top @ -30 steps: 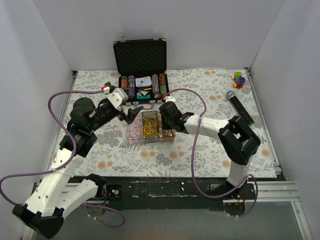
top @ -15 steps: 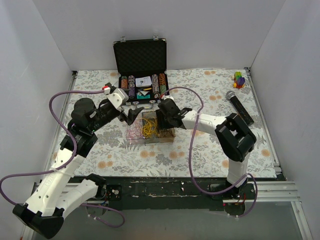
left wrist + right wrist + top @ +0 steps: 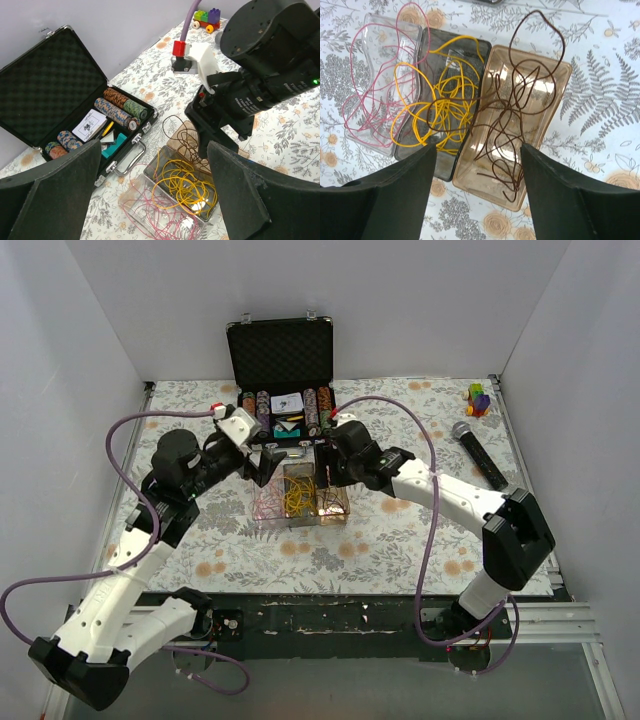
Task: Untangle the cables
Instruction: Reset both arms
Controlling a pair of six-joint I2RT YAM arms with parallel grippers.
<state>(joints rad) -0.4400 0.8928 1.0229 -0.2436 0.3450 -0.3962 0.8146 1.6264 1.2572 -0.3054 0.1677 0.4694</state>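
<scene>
Overhead, yellow cable (image 3: 445, 112) heaped in dark tray (image 3: 445, 167), brown cable (image 3: 510, 95) crossing its right rim from amber tray (image 3: 555, 107), pink cable (image 3: 357, 100) in clear tray (image 3: 375, 22) along its left rim, left gripper (image 3: 155, 150) and right gripper (image 3: 477, 150) above it, both spread wide, empty.

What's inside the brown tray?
A tangled brown cable, some loops spilling over onto the yellow cable in the dark tray. The brown tray has its far left corner hidden behind a finger of the right hand.
</scene>
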